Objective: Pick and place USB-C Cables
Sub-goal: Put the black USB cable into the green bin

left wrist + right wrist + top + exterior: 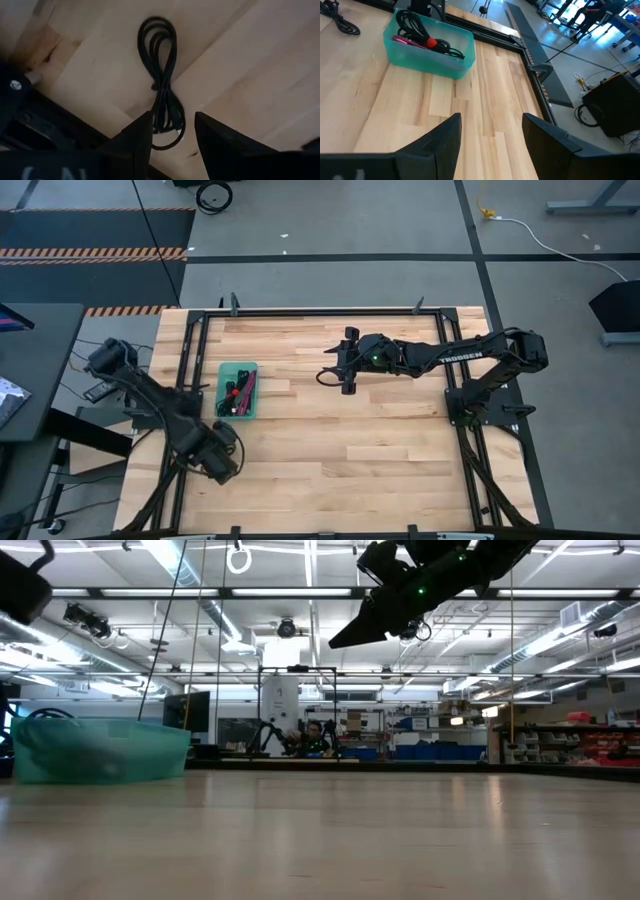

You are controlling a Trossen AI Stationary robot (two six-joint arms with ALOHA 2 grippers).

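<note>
Wooden butcher-block table (340,450) fills the middle of the high view, sitting on a grey shop floor with hazard-striped mats off to one side. Behind it, the low view looks into a big workshop with shelving, bright ceiling lights, and a person (316,736) sitting way in the back.

On the left part of the table sits a teal tray (226,368), and most of the USB-C cables (238,392) are piled inside it: black bundles, a bit of red, and a purple-magenta one. The right wrist view shows that pile pretty clearly, with the magenta cable (406,41) lying along one side of the tray next to the red tie (431,43).

One more black cable bundle (161,80) is still out on the bare wood near the table's front-left frame, coiled in a loose figure-eight. The left gripper (172,131) hangs right above it, fingers spread apart with nothing between them, and the cable's lower loop shows in the gap.

The right gripper (343,366) is up in the air over the middle of the table, well clear of the tray. Its fingers (445,134) are parted too, and it's holding nothing. In the low view it shows high up near the ceiling lights.
</note>
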